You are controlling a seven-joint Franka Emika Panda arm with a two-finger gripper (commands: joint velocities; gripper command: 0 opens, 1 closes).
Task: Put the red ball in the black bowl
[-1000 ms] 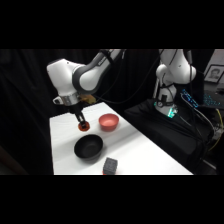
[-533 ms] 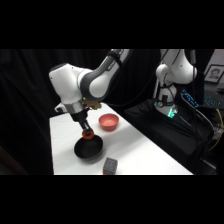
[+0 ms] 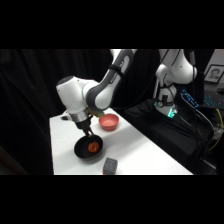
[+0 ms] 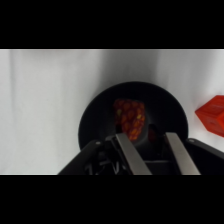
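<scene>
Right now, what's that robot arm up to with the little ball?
Pincer open above black bowl. Red ball lying inside the bowl, out of the fingers. Nothing in the way.

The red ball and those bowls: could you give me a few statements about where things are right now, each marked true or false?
1. The red ball lies inside the black bowl. True.
2. The pincer hangs over the pinkish-red bowl. False: it is over the black bowl.
3. The pincer's fingers are spread apart, with nothing between them. True.
4. The dark grey cube sits inside the pinkish-red bowl. False: it stands on the white table near the black bowl.
</scene>
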